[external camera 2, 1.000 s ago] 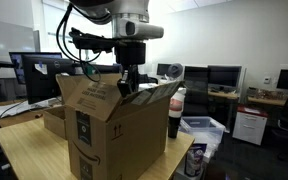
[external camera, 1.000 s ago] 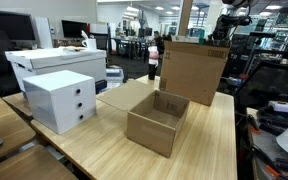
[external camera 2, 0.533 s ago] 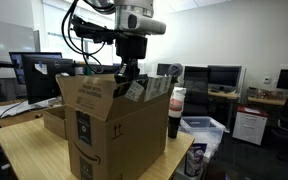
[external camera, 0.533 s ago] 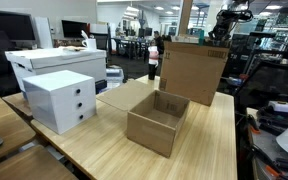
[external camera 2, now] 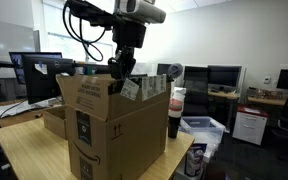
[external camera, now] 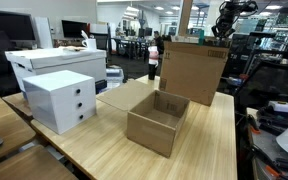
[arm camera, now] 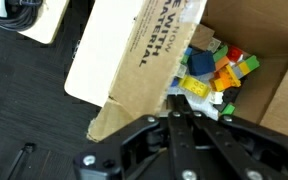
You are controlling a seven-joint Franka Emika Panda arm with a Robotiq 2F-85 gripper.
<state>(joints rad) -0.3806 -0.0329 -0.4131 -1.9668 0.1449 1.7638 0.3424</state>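
A tall open cardboard box (external camera 2: 104, 125) (external camera: 194, 70) stands on the wooden table. My gripper (external camera 2: 117, 72) (external camera: 222, 28) hangs just over the box's open top, tilted, jaws shut. In the wrist view the gripper (arm camera: 177, 100) sits at the torn edge of a printed cardboard flap (arm camera: 124, 50), and nothing shows between the fingers. Whether the tips touch the flap I cannot tell. Inside the box lie several coloured toy blocks (arm camera: 214, 72), yellow, blue, orange, green and red.
A small open cardboard box (external camera: 159, 120) sits mid-table. A white drawer unit (external camera: 59, 100) and a big white carton (external camera: 54, 62) stand beside it. A dark bottle with a white upper part (external camera 2: 174, 115) stands right next to the tall box. Desks and monitors lie behind.
The gripper has risen from inside the tall box's opening to just above its rim and tilted sideways. Its jaws stayed shut.
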